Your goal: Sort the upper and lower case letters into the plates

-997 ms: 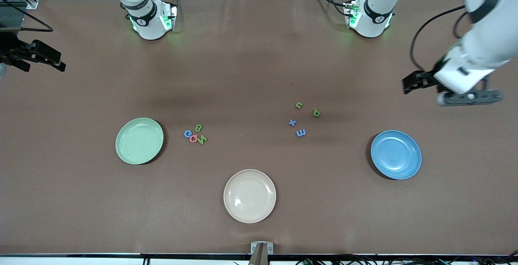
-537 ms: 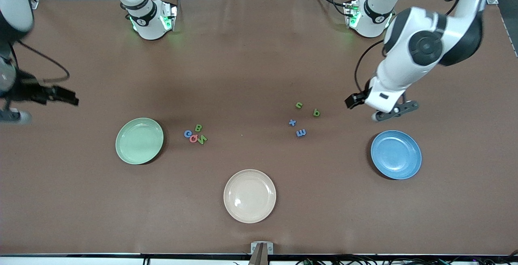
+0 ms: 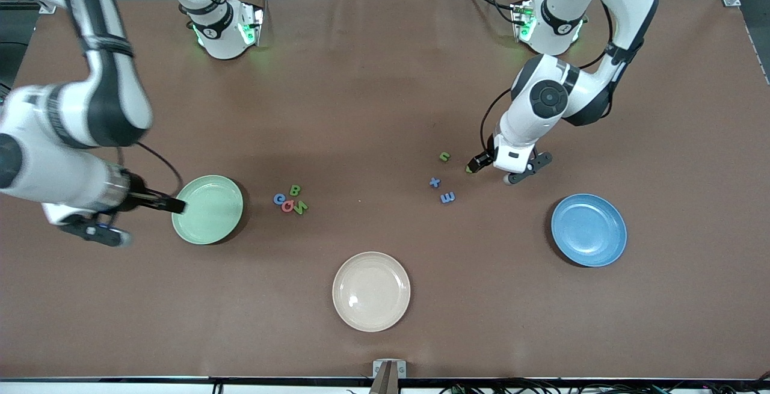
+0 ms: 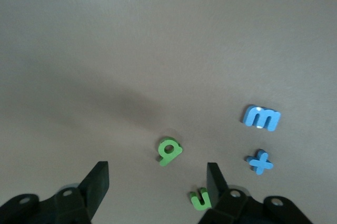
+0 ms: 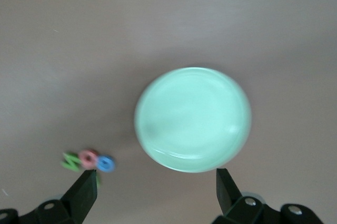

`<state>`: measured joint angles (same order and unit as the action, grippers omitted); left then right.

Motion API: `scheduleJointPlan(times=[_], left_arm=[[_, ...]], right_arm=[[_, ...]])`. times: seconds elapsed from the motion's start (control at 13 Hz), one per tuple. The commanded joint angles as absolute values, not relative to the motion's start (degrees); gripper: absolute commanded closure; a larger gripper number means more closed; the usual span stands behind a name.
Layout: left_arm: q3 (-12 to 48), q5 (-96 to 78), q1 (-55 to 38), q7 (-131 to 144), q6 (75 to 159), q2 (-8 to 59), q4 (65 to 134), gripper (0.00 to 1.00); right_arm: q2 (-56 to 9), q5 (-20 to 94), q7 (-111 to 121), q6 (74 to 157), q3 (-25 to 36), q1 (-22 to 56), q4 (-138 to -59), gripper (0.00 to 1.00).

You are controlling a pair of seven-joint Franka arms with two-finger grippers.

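Fingers spread wide and empty on both grippers. Left gripper [image 3: 476,165] up over the table at the green "q" letter [image 4: 169,151], which lies between the two fingertips [image 4: 99,174] in the left wrist view, untouched. Same cluster, toward the left arm's end of the table: green "u" letter [image 3: 444,156] farthest from the front camera, blue "+" piece [image 3: 434,182] nearer, blue "m" letter [image 3: 447,198] nearest. Blue plate [image 3: 589,230] nearer the front camera than that cluster, well apart from it, toward the left arm's end. Right gripper [image 3: 171,204] over the rim of the pale green plate [image 3: 207,209] on the right arm's end of the table; plate seen whole between the spread fingertips [image 5: 86,187] in the right wrist view. Second cluster beside the green plate toward the table's middle: green "B" letter [image 3: 295,189], blue round letter [image 3: 279,199], pink round letter [image 3: 288,206], green angular letter [image 3: 300,207], the last three touching or nearly so. Cream-beige plate [image 3: 371,291] nearest the front camera, near the table's middle. Brown table cover [image 3: 373,99] under everything.
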<state>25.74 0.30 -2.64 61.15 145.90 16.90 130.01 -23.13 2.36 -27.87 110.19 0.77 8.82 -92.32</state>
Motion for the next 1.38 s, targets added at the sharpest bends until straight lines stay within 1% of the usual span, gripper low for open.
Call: scheduleJointPlan(times=[0.0, 0.23, 0.38, 0.54, 0.69, 0.77, 0.84, 0.92, 1.0, 1.07, 1.23, 1.3], left_arm=[[25.6, 1.8, -4.4, 68.6, 149.2, 18.8, 130.5, 0.24], [25.5, 8.3, -5.3, 76.9, 149.5, 22.1, 129.0, 0.34], [25.5, 11.5, -5.4, 81.7, 149.5, 24.4, 127.0, 0.35], [25.4, 14.7, -5.5, 84.5, 149.5, 26.6, 125.5, 0.35], [25.4, 19.5, -5.5, 88.5, 149.5, 28.6, 124.5, 0.35], [25.4, 21.9, -5.5, 89.9, 149.5, 29.4, 124.4, 0.35], [25.3, 23.5, -5.3, 90.7, 149.5, 30.2, 123.9, 0.36], [25.4, 23.5, -5.3, 91.5, 149.5, 30.6, 123.4, 0.4], [25.4, 23.6, -5.5, 92.7, 149.4, 30.9, 123.0, 0.48], [25.4, 23.6, -5.6, 93.5, 149.4, 31.2, 122.8, 0.63], [25.4, 23.8, -5.3, 93.0, 149.0, 30.9, 122.8, 0.97], [25.4, 23.9, -4.5, 92.8, 148.5, 30.1, 122.7, 1.0]], right_arm=[[-28.2, 2.7, -39.1, 117.6, 1.1, 14.8, -92.9, 0.0], [-32.6, 2.7, -41.7, 123.7, 1.1, 18.6, -93.1, 0.0], [-33.9, 2.7, -42.1, 127.8, 1.1, 18.4, -95.3, 0.01], [-33.9, 2.6, -42.2, 132.7, 1.2, 18.4, -99.7, 0.09], [-33.8, 2.6, -42.1, 137.3, 1.2, 18.5, -104.2, 0.21], [-33.7, 2.6, -42.1, 137.8, 1.2, 18.4, -105.6, 0.28], [-33.5, 2.6, -42.2, 137.5, 1.2, 18.5, -106.3, 0.32], [-33.2, 2.6, -42.2, 137.5, 1.2, 18.6, -107.4, 0.32], [-33.0, 2.6, -42.2, 137.8, 1.2, 18.8, -108.6, 0.32], [-32.5, 2.6, -42.2, 137.8, 1.2, 19.1, -109.7, 0.32], [-31.4, 2.6, -42.2, 137.8, 1.2, 19.2, -111.5, 0.32], [-30.9, 2.6, -42.4, 137.9, 1.2, 19.5, -112.4, 0.32]])
